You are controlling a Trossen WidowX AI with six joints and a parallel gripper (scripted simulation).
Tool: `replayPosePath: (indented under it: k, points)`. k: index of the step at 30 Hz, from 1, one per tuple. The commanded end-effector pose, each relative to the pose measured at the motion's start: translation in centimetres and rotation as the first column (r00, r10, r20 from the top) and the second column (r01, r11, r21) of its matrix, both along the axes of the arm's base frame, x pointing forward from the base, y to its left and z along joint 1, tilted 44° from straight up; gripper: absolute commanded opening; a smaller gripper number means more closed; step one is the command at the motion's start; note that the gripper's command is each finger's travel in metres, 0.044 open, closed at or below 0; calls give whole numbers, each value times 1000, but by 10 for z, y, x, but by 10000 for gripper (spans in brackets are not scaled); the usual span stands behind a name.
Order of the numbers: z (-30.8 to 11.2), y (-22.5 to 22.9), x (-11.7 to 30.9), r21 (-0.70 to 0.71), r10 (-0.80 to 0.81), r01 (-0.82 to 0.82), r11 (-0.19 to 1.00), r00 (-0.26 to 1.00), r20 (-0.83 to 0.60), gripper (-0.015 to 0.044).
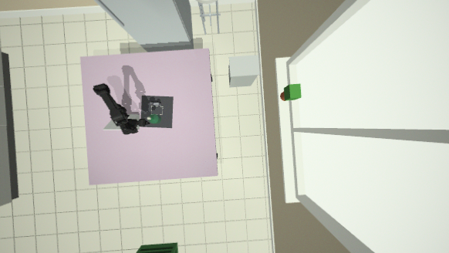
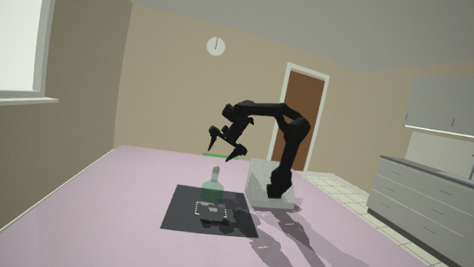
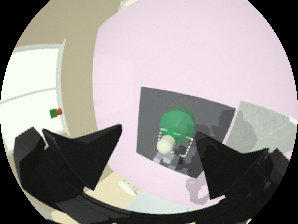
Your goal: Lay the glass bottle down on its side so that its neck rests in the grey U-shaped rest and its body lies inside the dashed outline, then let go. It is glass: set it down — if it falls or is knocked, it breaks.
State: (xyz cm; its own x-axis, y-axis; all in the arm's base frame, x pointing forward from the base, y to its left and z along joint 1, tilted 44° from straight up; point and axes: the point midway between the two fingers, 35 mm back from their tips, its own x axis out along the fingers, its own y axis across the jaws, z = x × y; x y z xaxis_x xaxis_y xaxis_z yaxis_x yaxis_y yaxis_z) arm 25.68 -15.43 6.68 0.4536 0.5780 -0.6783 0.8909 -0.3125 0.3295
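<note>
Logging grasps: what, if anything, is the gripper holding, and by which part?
Nothing; the open gripper hovers above the upright bottle.
</note>
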Motion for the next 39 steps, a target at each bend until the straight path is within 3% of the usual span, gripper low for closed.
replayPosePath:
  k: [1,9,39]
  points:
    - [-4,7,2,46,19,-15,999,997,-73,440]
    - [-25,28,14,100,266,-247,964,909,-321,440]
    - [2,57,16,102,267,-247,964,909,-321,440]
